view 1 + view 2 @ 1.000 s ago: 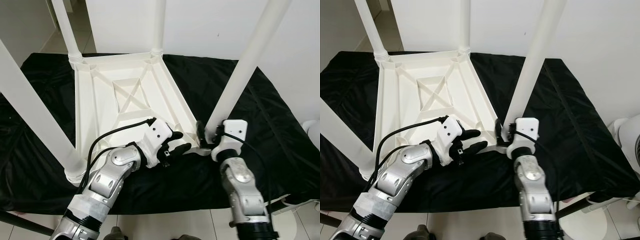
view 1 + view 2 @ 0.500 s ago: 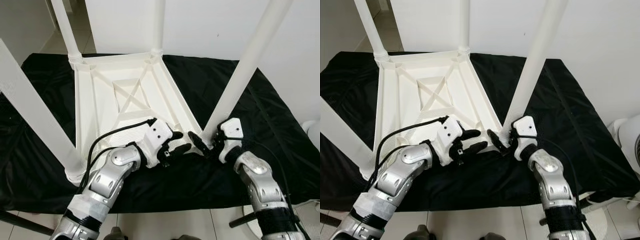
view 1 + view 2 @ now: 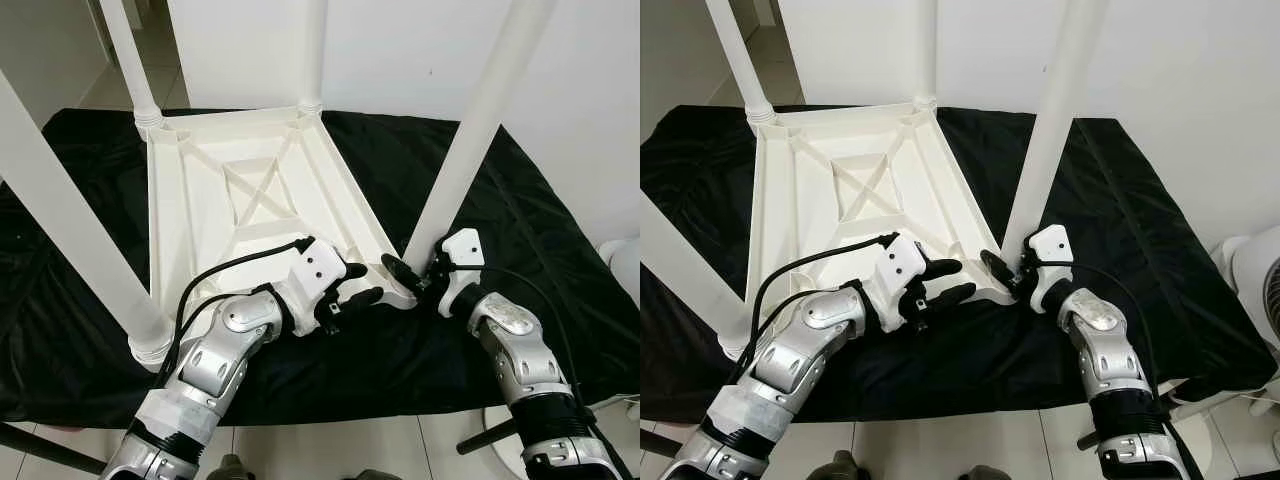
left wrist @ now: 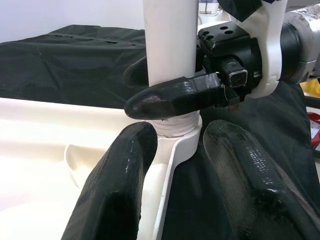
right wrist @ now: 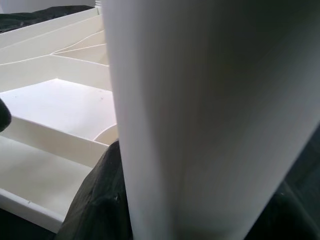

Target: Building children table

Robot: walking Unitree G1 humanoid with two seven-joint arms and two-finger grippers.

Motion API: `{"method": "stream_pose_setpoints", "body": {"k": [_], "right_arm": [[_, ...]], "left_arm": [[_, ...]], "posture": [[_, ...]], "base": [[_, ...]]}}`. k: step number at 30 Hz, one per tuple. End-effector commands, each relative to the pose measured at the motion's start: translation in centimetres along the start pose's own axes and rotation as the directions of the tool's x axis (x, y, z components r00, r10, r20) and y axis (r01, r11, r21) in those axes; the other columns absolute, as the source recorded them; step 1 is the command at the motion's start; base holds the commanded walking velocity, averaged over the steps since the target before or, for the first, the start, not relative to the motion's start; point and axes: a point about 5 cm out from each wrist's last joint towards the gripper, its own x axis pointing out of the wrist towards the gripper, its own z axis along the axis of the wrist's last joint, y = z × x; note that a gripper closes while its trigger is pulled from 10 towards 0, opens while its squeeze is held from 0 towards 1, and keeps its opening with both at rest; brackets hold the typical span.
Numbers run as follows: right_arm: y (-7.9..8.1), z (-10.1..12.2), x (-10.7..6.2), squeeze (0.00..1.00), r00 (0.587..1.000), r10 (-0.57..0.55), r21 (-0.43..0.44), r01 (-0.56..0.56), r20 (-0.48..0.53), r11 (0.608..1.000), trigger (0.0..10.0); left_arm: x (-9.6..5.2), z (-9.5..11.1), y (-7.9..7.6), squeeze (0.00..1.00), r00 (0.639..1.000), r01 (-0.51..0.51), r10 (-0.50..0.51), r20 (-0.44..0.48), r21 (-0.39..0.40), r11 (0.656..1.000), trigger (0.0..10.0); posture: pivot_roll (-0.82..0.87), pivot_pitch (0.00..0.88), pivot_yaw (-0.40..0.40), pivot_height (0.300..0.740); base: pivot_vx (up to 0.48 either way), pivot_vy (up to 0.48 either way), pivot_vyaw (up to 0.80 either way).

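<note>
1. A white plastic children's table [image 3: 240,215] lies upside down on a black cloth [image 3: 520,230] covering the worktop, its four legs pointing up.
2. The table looks light, stiff and smooth, so probably slippery; the round legs seem best held low, near their sockets.
3. The right gripper [image 4: 172,97] clasps the base of the leg [image 3: 470,140] at the worktop's front right, one finger on either side, just above the socket.
4. The left gripper [image 3: 358,285] rests with its fingers spread apart on the tabletop's front rim, just beside that socket, holding nothing.
</note>
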Motion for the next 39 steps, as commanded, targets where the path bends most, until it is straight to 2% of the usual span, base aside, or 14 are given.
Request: {"method": "stream_pose_setpoints", "body": {"k": [1,2,4,5,20,22,23,24,25,26,28,31,35,39], "right_arm": [[0.9,-1.3,-0.3,0.0,0.998,0.032,0.021,-0.031,-0.054,0.999,0.0],[1.1,-1.4,-0.5,0.0,0.998,0.028,0.04,-0.026,-0.052,0.999,3.7],[1.2,-1.5,-0.5,0.0,0.998,0.028,0.054,-0.025,-0.049,0.998,3.7],[1.3,-1.4,-0.5,0.0,0.999,0.002,0.062,0.001,-0.039,0.998,10.0],[2.1,-1.2,0.1,0.0,0.97,-0.235,0.038,0.237,-0.062,0.971,10.0],[2.4,-1.1,0.3,0.0,0.953,-0.297,0.057,0.3,-0.063,0.952,10.0],[2.8,-1.0,0.3,0.0,0.916,-0.395,0.083,0.4,-0.072,0.913,10.0],[2.8,-1.0,0.3,0.0,0.916,-0.395,0.083,0.4,-0.072,0.913,10.0],[3.1,-0.9,0.4,0.0,0.883,-0.461,0.108,0.468,-0.083,0.877,10.0],[3.1,-0.9,0.4,0.0,0.883,-0.461,0.108,0.468,-0.083,0.877,10.0],[4.1,-0.6,0.5,0.0,0.819,-0.565,0.134,0.574,-0.099,0.808,10.0],[5.2,-0.4,0.9,0.0,0.782,-0.612,0.16,0.623,-0.12,0.766,10.0],[7.0,-0.1,1.9,0.0,0.798,-0.59,0.215,0.602,-0.127,0.769,10.0],[7.1,0.3,2.0,0.0,0.812,-0.572,0.211,0.583,-0.116,0.785,10.0]], "left_arm": [[0.1,-0.1,-0.2,0.0,1.0,-0.001,0.001,-0.009,0.015,1.0,10.0],[0.1,-0.1,-0.3,0.0,1.0,0.003,-0.003,-0.008,0.014,1.0,10.0],[0.1,-0.1,-0.3,0.0,1.0,0.006,-0.006,-0.007,0.014,1.0,10.0],[0.1,-0.1,-0.4,0.0,1.0,0.008,-0.008,-0.008,0.014,1.0,10.0],[0.2,-0.4,-0.6,0.0,1.0,0.015,-0.015,-0.013,0.022,1.0,10.0],[0.2,-0.4,-0.6,0.0,1.0,0.015,-0.015,-0.015,0.024,1.0,10.0],[0.2,-0.4,-0.6,0.0,1.0,0.015,-0.015,-0.017,0.026,1.0,10.0],[0.2,-0.4,-0.6,0.0,1.0,0.015,-0.015,-0.017,0.026,1.0,10.0],[0.1,-0.5,-0.6,0.0,1.0,0.015,-0.015,-0.017,0.027,1.0,10.0],[0.1,-0.5,-0.6,0.0,1.0,0.015,-0.015,-0.017,0.027,1.0,10.0],[0.1,-0.5,-0.5,0.0,1.0,0.013,-0.013,-0.02,0.029,0.999,10.0],[0.1,-0.5,-0.5,0.0,1.0,0.012,-0.011,-0.02,0.031,0.999,10.0],[0.1,-0.5,-0.5,0.0,1.0,0.011,-0.01,-0.019,0.034,0.999,10.0],[0.2,-0.5,-0.6,0.0,1.0,0.014,-0.014,-0.019,0.035,0.999,10.0]], "posture": [[0.02,0.0,-0.04,0.74],[0.02,0.0,-0.039,0.74],[0.01,0.0,-0.039,0.74],[0.01,0.0,-0.038,0.74],[0.01,0.0,-0.045,0.74],[0.01,0.0,-0.044,0.74],[0.01,0.0,-0.045,0.74],[0.01,0.0,-0.045,0.74],[0.01,0.0,-0.044,0.74],[0.01,0.0,-0.044,0.74],[0.01,0.0,-0.044,0.74],[0.01,0.0,-0.044,0.74],[0.01,0.0,-0.043,0.74],[0.0,0.0,-0.036,0.74]], "base": [[0.0,0.0,0.0],[0.0,0.0,0.0],[0.0,0.0,0.0],[0.0,0.0,0.0],[0.0,0.0,0.0],[0.0,0.0,0.0],[0.0,0.0,0.0],[0.0,0.0,0.0],[0.0,0.0,0.0],[0.0,0.0,0.0],[0.0,0.0,0.0],[0.0,0.0,0.0],[0.0,0.0,0.0],[0.0,0.0,0.0]]}}
